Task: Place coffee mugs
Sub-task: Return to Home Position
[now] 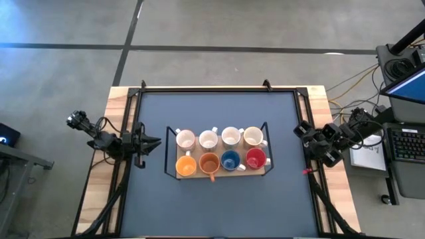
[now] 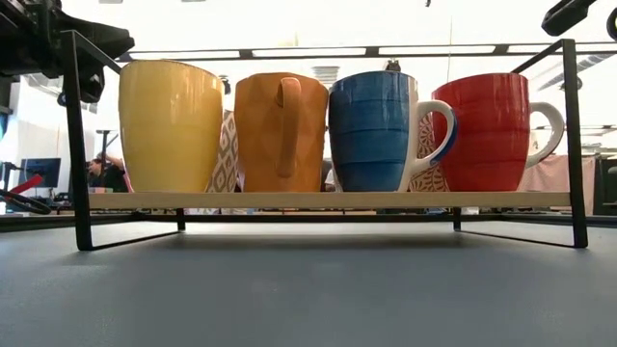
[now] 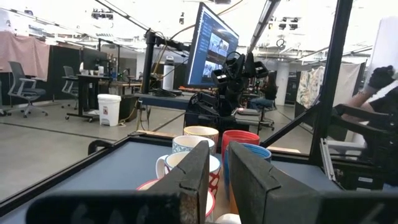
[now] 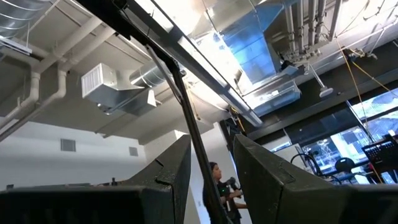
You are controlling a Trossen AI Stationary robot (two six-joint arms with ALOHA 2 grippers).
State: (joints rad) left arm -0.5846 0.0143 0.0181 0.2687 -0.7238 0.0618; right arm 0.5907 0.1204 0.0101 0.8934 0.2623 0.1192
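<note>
All eight coffee mugs (image 1: 230, 159) sit on the shelf (image 1: 267, 170) in the middle of the table. Four white ones are in the far row, and yellow, orange, blue and red are in the near row. Your left gripper (image 1: 156, 141) hangs just beside the shelf's left end, fingers a little apart and holding nothing. Your right gripper (image 1: 302, 129) waits at the table's right edge, also a little apart and empty. Watch the left one: if you swing it right, it could hit the black frame, shake the close-packed mugs and tip one off
</note>
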